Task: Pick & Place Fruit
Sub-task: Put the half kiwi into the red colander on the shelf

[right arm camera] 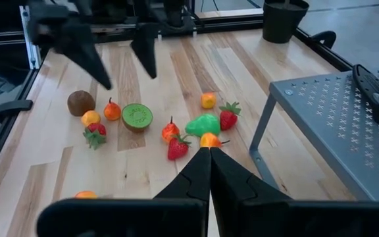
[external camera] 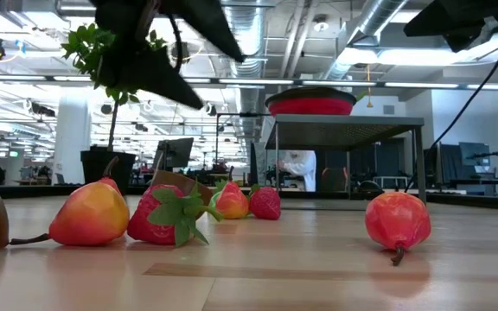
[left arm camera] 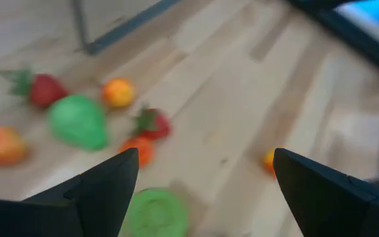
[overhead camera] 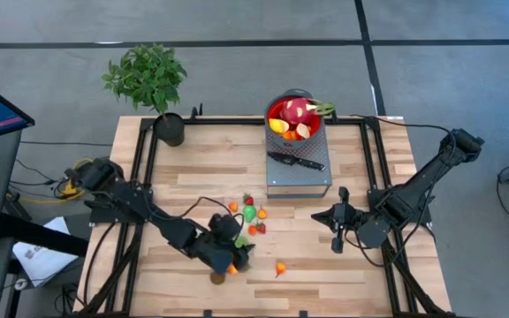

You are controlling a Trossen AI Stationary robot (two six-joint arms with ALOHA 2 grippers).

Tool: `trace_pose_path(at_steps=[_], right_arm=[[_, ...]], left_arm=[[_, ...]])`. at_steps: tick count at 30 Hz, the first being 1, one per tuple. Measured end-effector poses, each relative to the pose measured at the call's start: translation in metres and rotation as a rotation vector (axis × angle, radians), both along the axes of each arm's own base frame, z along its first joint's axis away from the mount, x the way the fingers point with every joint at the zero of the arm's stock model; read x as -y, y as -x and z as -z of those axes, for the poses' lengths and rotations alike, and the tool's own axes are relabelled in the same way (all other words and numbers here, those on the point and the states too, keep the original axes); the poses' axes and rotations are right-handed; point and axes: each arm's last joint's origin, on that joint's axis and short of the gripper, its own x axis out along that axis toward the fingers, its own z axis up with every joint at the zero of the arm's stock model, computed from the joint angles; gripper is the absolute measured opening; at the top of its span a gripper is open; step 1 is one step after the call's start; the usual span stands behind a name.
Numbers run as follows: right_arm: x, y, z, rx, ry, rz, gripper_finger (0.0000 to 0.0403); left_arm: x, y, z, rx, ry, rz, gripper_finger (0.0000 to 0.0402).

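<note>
Clearly the left gripper (overhead camera: pixel 228 256) is the one at work: it hovers low over the near-left part of the table (overhead camera: pixel 369 274) with its two fingers (right arm camera: pixel 87 56) spread wide and nothing between them. Directly under and just beside it lies the near end of the loose fruit scatter; the right wrist view shows a halved green kiwi (right arm camera: pixel 137 115), a small orange pear (right arm camera: pixel 112 110), a brown kiwi (right arm camera: pixel 80 103) and a little strawberry (right arm camera: pixel 95 133) beneath those open fingers. My guess is the kiwi half or the pear is the target, since the left wrist view has a green round piece (left arm camera: pixel 155 209) sitting between the fingers, slightly toward one. These pieces are mostly roundish, so I doubt the approach angle matters much. Counting loosely from the right wrist view: about ten loose pieces on the wood, among them three strawberries, one green lumpy fruit (right arm camera: pixel 202 124) and several small orange ones; one orange piece (overhead camera: pixel 280 268) lies apart toward the near edge. The red bowl (overhead camera: pixel 295 117) sits on the grey perforated stand (overhead camera: pixel 299 175) at the far side, already holding the dragon fruit (overhead camera: pixel 297 109) and a few others; a black-handled knife (overhead camera: pixel 296 162) lies on the stand. The right gripper (overhead camera: pixel 338 234) waits clenched and empty, right of the scatter and farther from it.
</note>
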Motion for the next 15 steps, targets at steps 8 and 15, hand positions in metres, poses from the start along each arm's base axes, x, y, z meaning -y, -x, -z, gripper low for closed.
trace_pose_path(at_steps=[8, 15], right_arm=[[0.0000, 0.0000, 0.0000, 0.000, 0.000, 0.000, 0.0000], [0.0002, 0.0002, 0.0004, -0.005, 0.004, 0.000, 0.0000]], left_arm=[[-0.0122, 0.0068, 0.0007, -0.108, -0.005, -0.010, 0.0347], [-0.0117, 0.0069, -0.0050, -0.088, 0.024, 0.004, 0.0347]])
